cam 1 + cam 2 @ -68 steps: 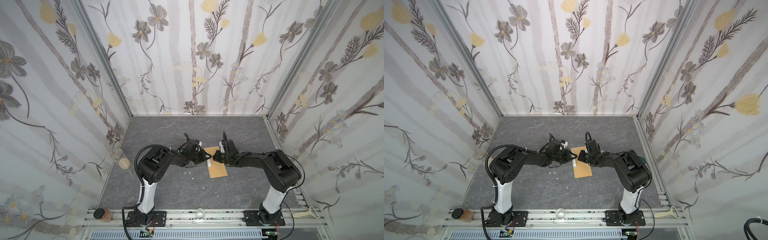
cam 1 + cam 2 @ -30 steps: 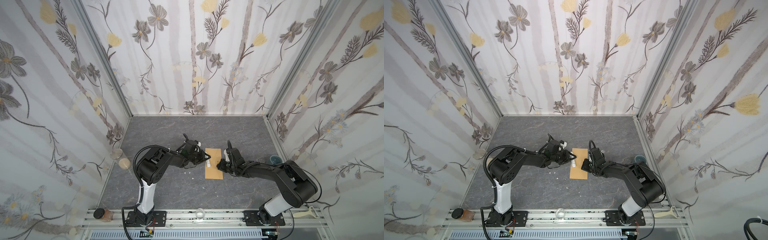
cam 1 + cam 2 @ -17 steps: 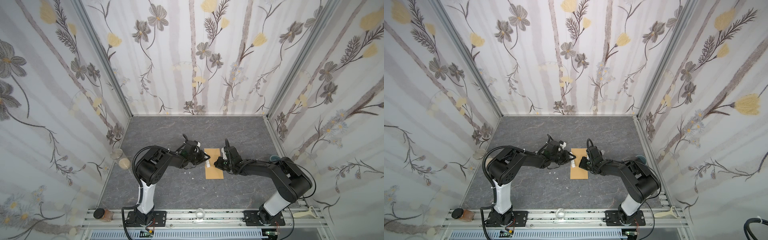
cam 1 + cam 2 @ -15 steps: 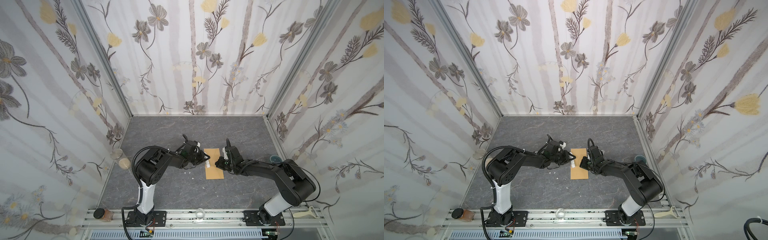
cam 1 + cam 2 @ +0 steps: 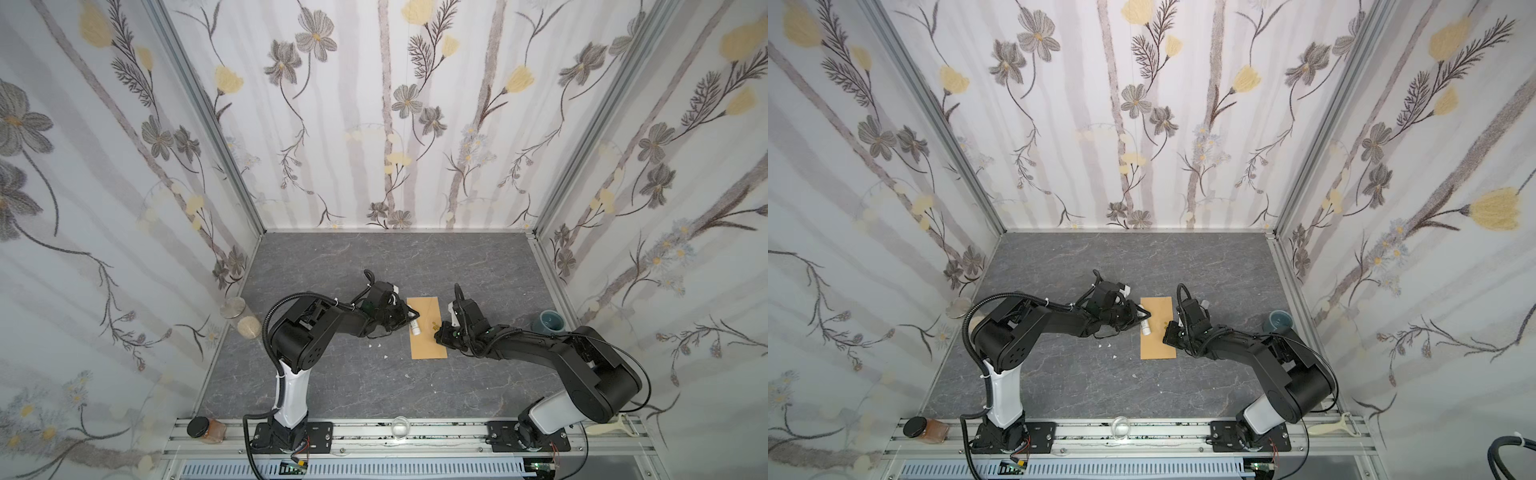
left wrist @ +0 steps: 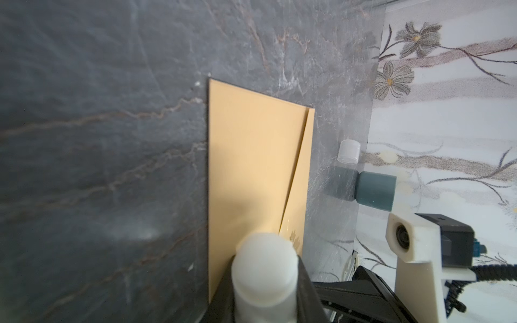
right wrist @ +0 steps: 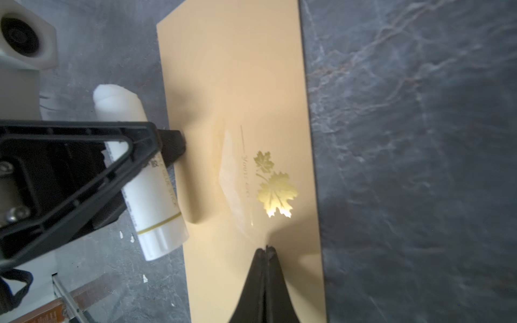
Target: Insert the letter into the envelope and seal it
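The tan envelope (image 5: 426, 332) (image 5: 1156, 332) lies flat mid-table with its pointed flap folded down over the body (image 6: 251, 156) (image 7: 237, 70). A gold leaf sticker (image 7: 275, 184) sits at the flap's tip, with a glossy smear beside it. My left gripper (image 5: 409, 322) (image 5: 1139, 322) (image 6: 265, 285) is shut on a white glue stick (image 5: 414, 326) (image 7: 151, 190) at the envelope's left edge. My right gripper (image 5: 437, 334) (image 5: 1168, 334) (image 7: 265, 250) is shut and empty, its tips down on the envelope just short of the sticker. The letter is hidden.
A teal cup (image 5: 548, 322) (image 6: 375, 190) stands near the right wall, and a translucent cap (image 6: 348, 151) lies beside it. White crumbs (image 5: 376, 344) dot the table left of the envelope. Two round discs (image 5: 235, 309) sit at the left wall. A jar (image 5: 205, 428) and a small glass (image 5: 400, 427) rest on the front rail.
The right gripper has slid a little toward the front over the envelope's right part, staying shut. The left gripper and glue stick have held still. The slightly tilted envelope now lies straight.
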`<move>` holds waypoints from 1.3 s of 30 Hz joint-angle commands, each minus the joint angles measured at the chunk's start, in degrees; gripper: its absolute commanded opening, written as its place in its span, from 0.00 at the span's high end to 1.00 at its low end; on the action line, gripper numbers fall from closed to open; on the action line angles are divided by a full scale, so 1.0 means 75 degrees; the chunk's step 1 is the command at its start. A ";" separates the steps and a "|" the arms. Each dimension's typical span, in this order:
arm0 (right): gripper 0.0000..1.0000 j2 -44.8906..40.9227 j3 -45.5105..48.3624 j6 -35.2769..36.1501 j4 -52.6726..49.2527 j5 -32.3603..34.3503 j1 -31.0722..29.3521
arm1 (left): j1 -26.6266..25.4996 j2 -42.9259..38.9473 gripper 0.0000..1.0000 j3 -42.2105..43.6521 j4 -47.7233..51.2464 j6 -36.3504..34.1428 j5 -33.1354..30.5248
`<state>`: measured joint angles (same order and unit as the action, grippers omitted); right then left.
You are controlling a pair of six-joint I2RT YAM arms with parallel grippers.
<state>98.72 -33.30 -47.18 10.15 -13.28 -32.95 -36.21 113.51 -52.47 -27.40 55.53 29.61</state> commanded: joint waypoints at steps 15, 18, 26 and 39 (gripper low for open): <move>1.00 0.0010 -0.0367 -0.0142 0.0021 0.0136 -0.0028 | -0.0087 -0.0018 1.00 0.0179 0.0700 0.0129 -0.0282; 1.00 -0.0288 -0.0227 -0.0167 -0.0114 0.0141 -0.0036 | -0.0083 -0.0009 1.00 0.0152 0.0693 0.0117 -0.0279; 1.00 0.0358 -0.0281 -0.0199 0.0456 0.0117 -0.0036 | -0.0090 0.0012 1.00 0.0120 0.0677 0.0095 -0.0256; 1.00 0.0708 -0.0759 -0.0228 0.0537 0.0078 -0.0021 | -0.0083 0.0075 1.00 0.0053 0.0665 0.0107 -0.0262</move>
<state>106.19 -39.57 -48.58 15.18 -13.54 -33.23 -36.77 113.56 -52.03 -28.67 56.53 28.91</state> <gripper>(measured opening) 0.050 0.224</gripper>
